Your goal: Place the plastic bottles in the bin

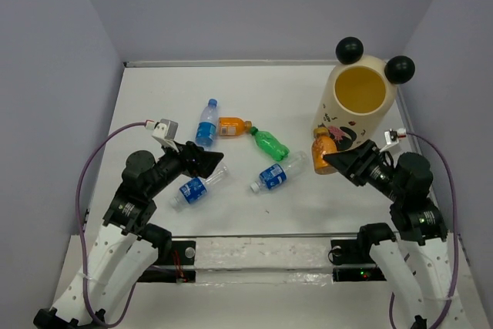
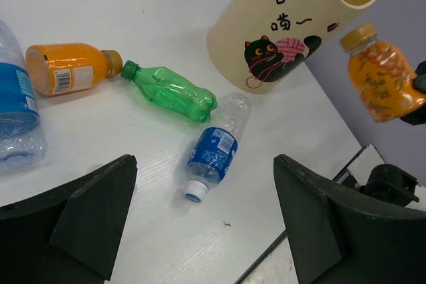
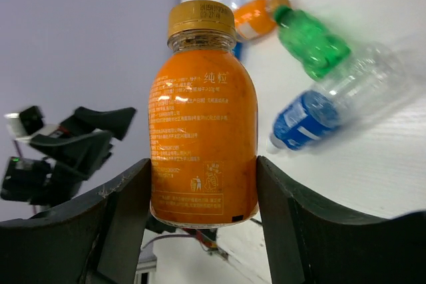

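Note:
My right gripper is shut on an orange bottle and holds it above the table, just left of the bin's base. In the right wrist view the fingers clamp the lower body of this bottle. My left gripper is open and empty, above a clear blue-labelled bottle. Lying on the table are a second clear bottle, a green bottle, another orange bottle and a third clear bottle. The left wrist view shows the bin and the held bottle.
Pale purple-grey walls close in the table on the left, back and right. The bin stands at the back right near the right wall. A metal rail runs along the near edge between the two arm bases.

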Controlling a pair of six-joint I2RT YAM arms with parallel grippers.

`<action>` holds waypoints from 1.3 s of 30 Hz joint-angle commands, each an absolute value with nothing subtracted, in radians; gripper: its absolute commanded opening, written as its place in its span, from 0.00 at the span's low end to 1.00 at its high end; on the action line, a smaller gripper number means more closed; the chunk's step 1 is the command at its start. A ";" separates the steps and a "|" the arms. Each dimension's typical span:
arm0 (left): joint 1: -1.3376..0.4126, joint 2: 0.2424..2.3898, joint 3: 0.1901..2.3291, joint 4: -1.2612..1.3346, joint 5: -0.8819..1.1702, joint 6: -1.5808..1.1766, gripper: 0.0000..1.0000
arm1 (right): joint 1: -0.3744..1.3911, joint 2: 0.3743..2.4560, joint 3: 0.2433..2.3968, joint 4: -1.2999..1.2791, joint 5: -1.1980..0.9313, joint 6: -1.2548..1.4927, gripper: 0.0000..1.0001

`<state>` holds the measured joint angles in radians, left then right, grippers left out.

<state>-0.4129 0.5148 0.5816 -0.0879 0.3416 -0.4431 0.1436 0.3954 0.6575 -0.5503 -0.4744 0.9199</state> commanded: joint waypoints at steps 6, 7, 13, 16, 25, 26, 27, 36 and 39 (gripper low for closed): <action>-0.416 0.515 0.575 -0.055 0.361 -0.431 0.93 | 0.140 0.678 0.877 -0.210 -0.413 1.031 0.37; -0.416 0.514 0.575 -0.055 0.357 -0.430 0.93 | 0.140 0.689 0.877 -0.172 -0.402 1.040 0.37; -0.416 0.526 0.577 -0.058 0.364 -0.428 0.93 | 0.140 0.669 0.873 -0.175 -0.237 1.066 0.36; -0.416 0.523 0.578 -0.060 0.360 -0.422 0.93 | 0.140 0.652 0.864 -0.199 -0.175 1.071 0.36; -0.416 0.522 0.580 -0.060 0.371 -0.413 0.93 | 0.140 0.675 0.865 -0.233 -0.005 1.115 0.36; -0.416 0.522 0.581 -0.058 0.371 -0.411 0.93 | 0.140 0.681 0.864 -0.233 0.027 1.138 0.36; -0.416 0.522 0.580 -0.058 0.371 -0.413 0.93 | 0.140 0.681 0.861 -0.232 0.047 1.147 0.36; -0.416 0.529 0.581 -0.058 0.377 -0.411 0.93 | 0.140 0.692 0.848 -0.235 0.129 1.203 0.36; -0.416 0.534 0.581 -0.057 0.377 -0.410 0.93 | 0.140 0.725 0.868 -0.232 0.172 1.223 0.39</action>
<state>-0.4129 0.5228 0.5816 -0.0883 0.3485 -0.4271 0.1436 0.7002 0.8360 -0.2729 0.0822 1.1812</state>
